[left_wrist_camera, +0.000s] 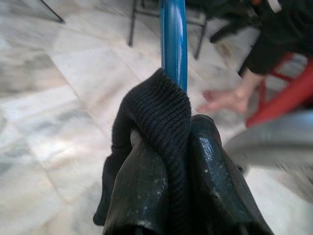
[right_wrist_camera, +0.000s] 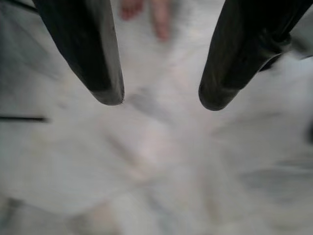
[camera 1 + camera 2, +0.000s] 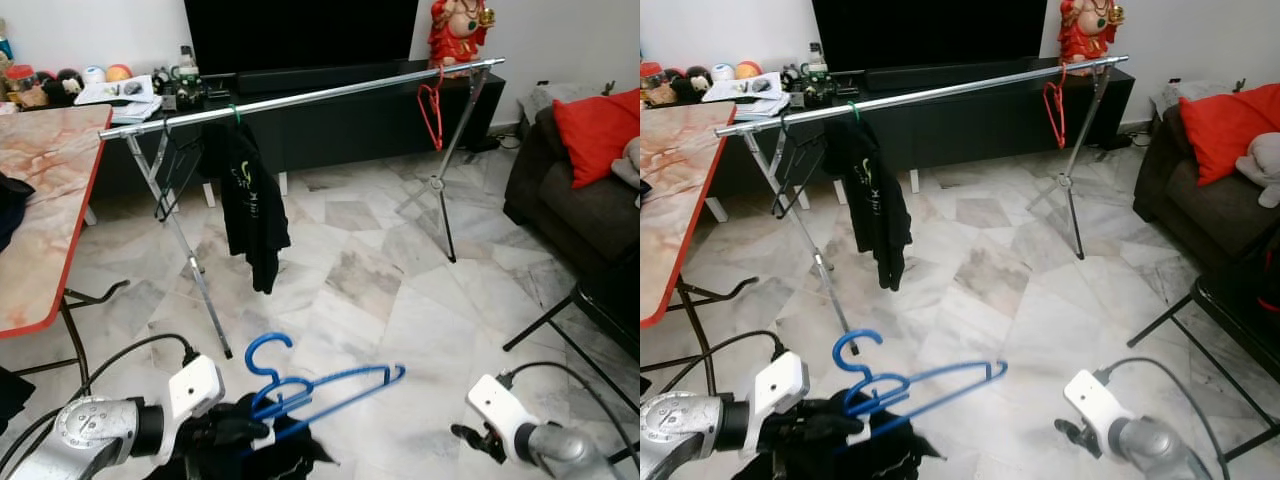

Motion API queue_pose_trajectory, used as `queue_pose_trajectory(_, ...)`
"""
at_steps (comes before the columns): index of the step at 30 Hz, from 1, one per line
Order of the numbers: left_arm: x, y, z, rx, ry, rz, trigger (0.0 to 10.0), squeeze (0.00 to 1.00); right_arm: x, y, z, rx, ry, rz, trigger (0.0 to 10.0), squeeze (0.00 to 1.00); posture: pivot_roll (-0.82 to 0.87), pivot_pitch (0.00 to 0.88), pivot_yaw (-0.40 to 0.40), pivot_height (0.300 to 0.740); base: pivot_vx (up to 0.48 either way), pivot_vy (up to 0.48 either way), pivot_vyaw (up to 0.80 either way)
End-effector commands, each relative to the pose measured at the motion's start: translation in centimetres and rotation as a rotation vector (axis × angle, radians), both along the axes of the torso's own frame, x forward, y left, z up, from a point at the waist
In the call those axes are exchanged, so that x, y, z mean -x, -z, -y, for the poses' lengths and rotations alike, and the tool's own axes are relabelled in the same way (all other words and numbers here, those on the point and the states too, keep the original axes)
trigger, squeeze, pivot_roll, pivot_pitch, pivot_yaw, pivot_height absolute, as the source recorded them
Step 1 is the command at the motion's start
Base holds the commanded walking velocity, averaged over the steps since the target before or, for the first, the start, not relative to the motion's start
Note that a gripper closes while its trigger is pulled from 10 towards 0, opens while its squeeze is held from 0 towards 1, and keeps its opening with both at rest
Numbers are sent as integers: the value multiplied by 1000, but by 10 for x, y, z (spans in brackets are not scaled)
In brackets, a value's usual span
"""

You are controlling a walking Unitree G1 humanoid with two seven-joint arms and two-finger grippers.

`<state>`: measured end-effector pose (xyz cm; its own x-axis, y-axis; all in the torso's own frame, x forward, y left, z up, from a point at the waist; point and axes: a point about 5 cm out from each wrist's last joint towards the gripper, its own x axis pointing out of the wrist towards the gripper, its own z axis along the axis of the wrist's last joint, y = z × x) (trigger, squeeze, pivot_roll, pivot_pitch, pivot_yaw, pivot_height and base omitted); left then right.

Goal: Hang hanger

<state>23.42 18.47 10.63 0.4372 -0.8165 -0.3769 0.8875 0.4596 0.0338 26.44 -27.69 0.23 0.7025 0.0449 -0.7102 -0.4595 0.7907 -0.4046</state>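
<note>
A blue hanger with a black garment on it is held low at the bottom left, well short of the silver rail. My left gripper is shut on the hanger and the knitted cloth, as the left wrist view shows up close. A black shirt hangs from the rail near its left end, beside an empty black hanger. A red hanger hangs near the right end. My right gripper is open over the floor at the bottom right, nothing between its fingers.
A marble-pattern table with a red edge stands at the left. A dark sofa with a red cushion is at the right, and a black stand leg crosses the floor there. A TV cabinet lies behind the rail. A person's feet are near.
</note>
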Motion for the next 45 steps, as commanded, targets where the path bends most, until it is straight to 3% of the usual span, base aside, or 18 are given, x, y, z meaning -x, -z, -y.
queue_pose_trajectory(1,-8,7,-5,-33,-96,9,10000,0,-20,-29,22,164,197,272,10000,0,-20,76,1,740,0,0,0)
queue_pose_trajectory(3,-8,13,-4,-62,-98,0,10000,0,-29,-50,35,186,349,443,10000,0,-23,78,2,740,0,0,0)
queue_pose_trajectory(6,-8,19,3,-74,-77,-17,10000,0,-41,-79,44,17,536,640,10000,0,-32,78,4,740,0,0,0)
queue_pose_trajectory(9,-10,19,10,-80,-51,-33,10000,0,-54,-96,33,-41,459,708,10000,0,-33,82,4,740,0,0,0)
queue_pose_trajectory(10,-11,19,13,-100,-31,-49,10000,0,-65,-106,17,-77,332,726,10000,0,-32,82,5,740,0,0,0)
queue_pose_trajectory(11,-11,19,13,-100,-31,-49,10000,0,-65,-106,17,-77,332,726,10000,0,-32,82,5,740,0,0,0)
queue_pose_trajectory(14,-13,20,15,-179,28,-62,10000,0,-82,-118,-21,-213,98,709,10000,0,-37,84,2,740,0,0,0)
queue_pose_trajectory(17,-12,20,20,-291,166,-51,10000,0,-80,-114,-72,-276,-394,516,10000,0,-35,84,-2,740,0,0,0)
queue_pose_trajectory(20,-14,20,23,-340,230,-41,10000,0,-75,-109,-84,-251,-552,433,10000,0,-30,82,-7,740,0,0,0)
queue_pose_trajectory(24,-19,14,29,-453,366,-10,10000,0,-62,-97,-99,-278,-819,161,10000,0,-25,82,-13,740,0,0,0)
queue_pose_trajectory(29,-33,16,36,-499,403,-29,10000,0,-51,-92,-120,-394,-1026,-50,10000,0,-35,63,-27,740,0,0,0)
queue_pose_trajectory(36,-41,5,53,-435,429,-23,10000,0,-45,-76,-133,-414,-1055,-107,10000,8,-18,43,-35,740,0,0,0)
queue_pose_trajectory(38,-42,5,54,-437,433,-21,10000,0,-44,-75,-136,-447,-1057,-120,10000,1000,-16,37,-34,740,0,0,0)
queue_pose_trajectory(40,-43,7,54,-448,445,-24,10000,0,-44,-74,-140,-456,-1063,-104,10000,1000,-20,33,-31,740,0,0,0)
queue_pose_trajectory(41,-43,7,54,-448,449,-28,10000,0,-44,-74,-141,-449,-1066,-95,10000,855,-22,31,-29,740,0,0,0)
queue_pose_trajectory(42,-44,7,54,-448,450,-28,10000,0,-43,-72,-141,-446,-1065,-92,10000,75,-22,31,-29,740,0,0,0)
queue_pose_trajectory(43,-46,6,55,-446,443,-24,10000,0,-41,-69,-141,-446,-1059,-116,10000,0,-19,28,-26,740,0,0,0)
queue_pose_trajectory(45,-48,4,57,-439,439,-19,10000,0,-38,-66,-142,-438,-1093,-139,10000,0,-18,22,-25,740,0,0,0)
